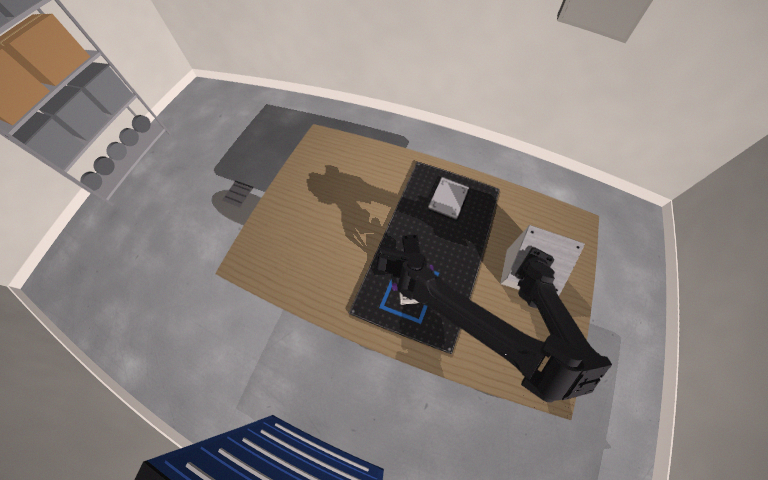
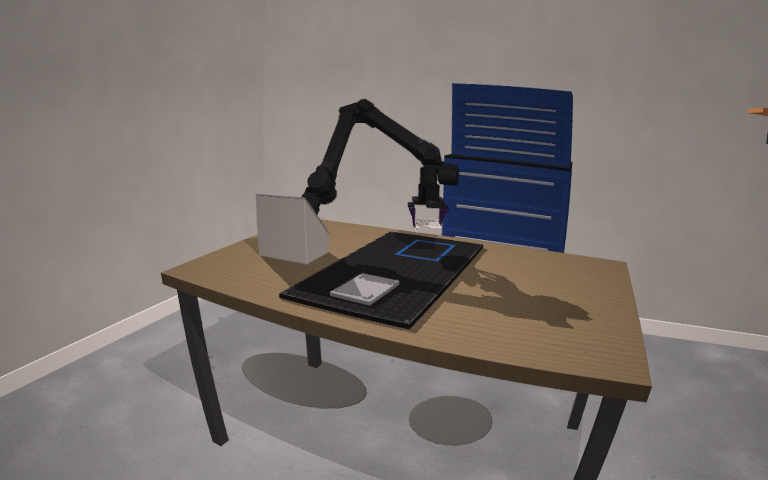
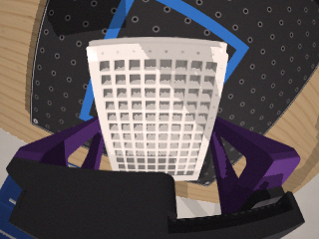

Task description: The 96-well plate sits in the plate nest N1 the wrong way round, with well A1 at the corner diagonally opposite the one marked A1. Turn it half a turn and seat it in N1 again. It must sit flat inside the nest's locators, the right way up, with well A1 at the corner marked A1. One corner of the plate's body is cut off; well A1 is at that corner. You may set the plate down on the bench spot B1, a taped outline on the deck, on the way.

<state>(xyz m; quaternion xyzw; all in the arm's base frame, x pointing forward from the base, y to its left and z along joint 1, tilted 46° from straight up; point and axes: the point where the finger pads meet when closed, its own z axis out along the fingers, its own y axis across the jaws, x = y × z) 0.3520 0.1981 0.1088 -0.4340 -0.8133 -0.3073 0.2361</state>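
White well plate pinched in claw — near edge hidden, cut corner unclear.

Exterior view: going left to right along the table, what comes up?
Grey arm pedestal → plate nest N1 → taped outline B1 → shadow of the arm. The held plate overlaps B1 sideways, so it is left out.

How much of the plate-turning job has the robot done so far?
Done: the plate is out of the nest. In hand: the end effector grips it above the blue taped outline. Left: turning it half a turn and seating it flat in the nest with the cut corner at the A1 mark.
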